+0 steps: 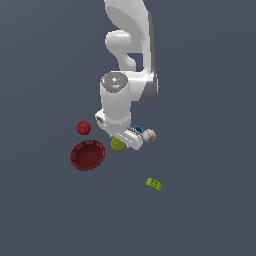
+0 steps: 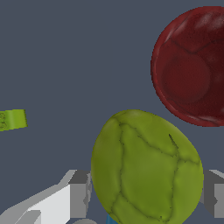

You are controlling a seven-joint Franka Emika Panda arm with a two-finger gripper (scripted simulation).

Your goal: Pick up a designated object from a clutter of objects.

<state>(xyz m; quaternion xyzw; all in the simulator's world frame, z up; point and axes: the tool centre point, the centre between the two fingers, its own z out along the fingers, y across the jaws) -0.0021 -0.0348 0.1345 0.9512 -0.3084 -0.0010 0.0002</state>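
Reading from the exterior view's left: a red ball [image 1: 83, 127] sits just above the dark red ribbed bowl [image 1: 87, 155], apart from it. Next comes the yellow-green ball [image 1: 117, 145], just beside the bowl's rim and partly hidden under my gripper [image 1: 125, 139]. Farther right, a blue cup [image 1: 138, 130] and a white baseball [image 1: 149, 135] lie close together behind my hand, and a green brick [image 1: 153, 184] lies well apart, lower down.

In the wrist view the ball [image 2: 146, 168] fills the space between my fingers [image 2: 78, 192]. My fingers flank it closely; I cannot tell whether they touch.
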